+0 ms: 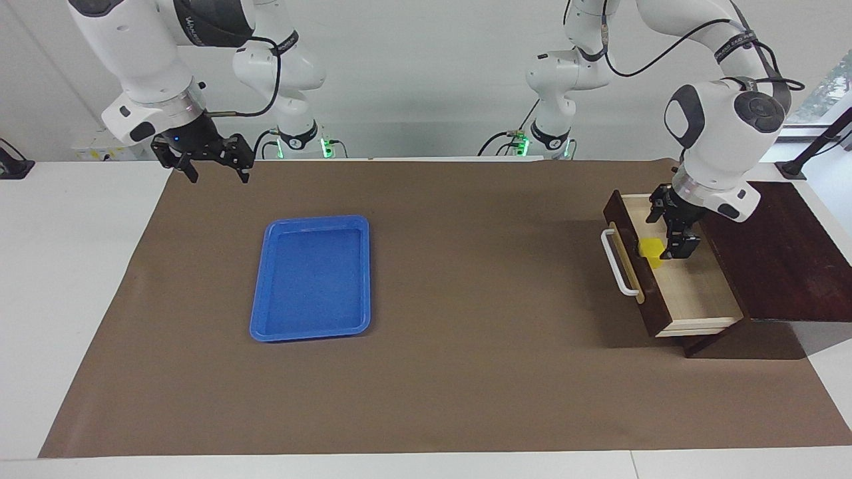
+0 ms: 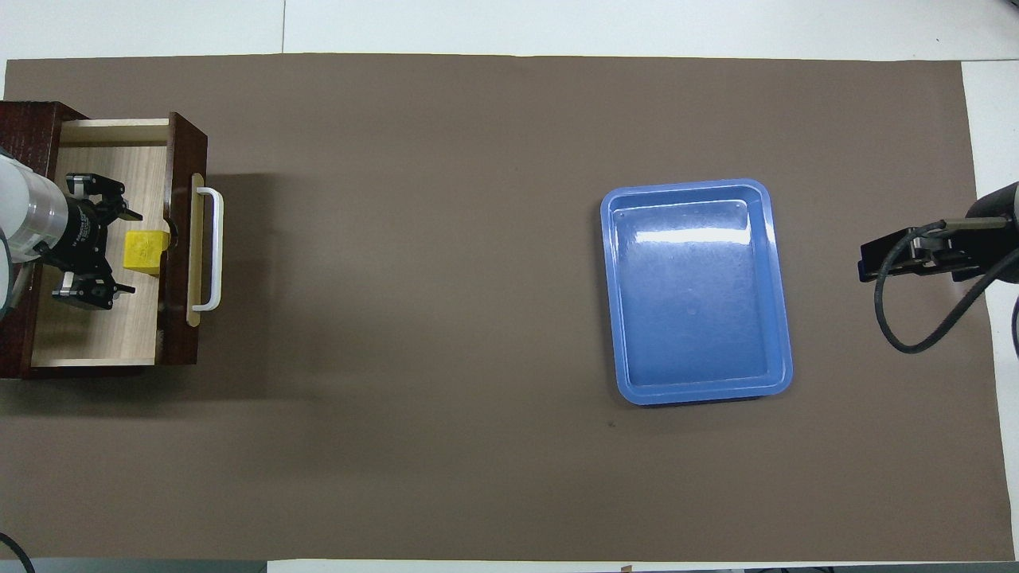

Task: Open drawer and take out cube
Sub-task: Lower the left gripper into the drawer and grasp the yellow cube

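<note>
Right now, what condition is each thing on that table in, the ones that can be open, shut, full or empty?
drawer: pulled open.
cube: lying inside the drawer, against its front panel, not yet gripped.
blue tray: empty, flat on the brown mat.
left end effector: open, lowered into the drawer right at the cube.
right end effector: open, empty, waiting in the air over the mat's edge at its own end of the table.

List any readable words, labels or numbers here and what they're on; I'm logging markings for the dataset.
Lettering on the right arm's dark band: too blurred to read.
Lettering on the left arm's cuff: too small to read.
Drawer, yellow cube, blue tray: no text.
</note>
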`<state>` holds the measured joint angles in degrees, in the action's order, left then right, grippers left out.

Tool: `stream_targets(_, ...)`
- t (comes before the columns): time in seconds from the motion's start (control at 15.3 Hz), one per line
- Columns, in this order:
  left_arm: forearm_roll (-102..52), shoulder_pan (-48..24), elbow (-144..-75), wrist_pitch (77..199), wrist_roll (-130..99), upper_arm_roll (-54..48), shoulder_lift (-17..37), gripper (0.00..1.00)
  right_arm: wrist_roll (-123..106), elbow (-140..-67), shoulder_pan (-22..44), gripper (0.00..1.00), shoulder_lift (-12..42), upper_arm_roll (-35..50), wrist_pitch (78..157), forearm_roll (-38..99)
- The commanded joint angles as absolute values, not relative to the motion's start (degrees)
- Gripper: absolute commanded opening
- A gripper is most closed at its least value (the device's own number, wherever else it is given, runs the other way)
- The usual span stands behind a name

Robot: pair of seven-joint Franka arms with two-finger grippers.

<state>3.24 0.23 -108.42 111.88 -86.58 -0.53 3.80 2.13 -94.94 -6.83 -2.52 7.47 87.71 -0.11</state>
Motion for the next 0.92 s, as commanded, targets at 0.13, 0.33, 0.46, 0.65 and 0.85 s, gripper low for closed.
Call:
stream_targets(0.13,4.57,-1.41,-108.72,113.2,-89.82,-0.18,4.74,1.0,2.81,-95.71,-6.86,1.0,-3.25,7.56,87.98,1.23)
stream_targets(0.33,6.49,-2.02,-109.16,114.08,-91.49,-0.18,4.83,1.0,2.81,-95.71,-6.86,1.0,-3.25,7.56,87.98,1.23)
stream_targets(0.46,6.59,-2.02,-109.16,114.08,-91.58,-0.18,4.83,1.0,2.81,-95.71,-6.86,1.0,-3.34,7.47,87.98,1.23)
stream_targets(0.65,6.59,-1.85,-109.51,114.17,-91.58,-0.18,4.83,0.97,2.81,-95.63,-6.86,1.0,-3.25,7.56,88.07,1.23)
stream_targets(0.85,6.59,-1.67,-110.12,114.61,-91.67,-0.18,4.75,0.95,2.81,-95.62,-6.86,1.0,-3.25,7.56,88.07,1.23)
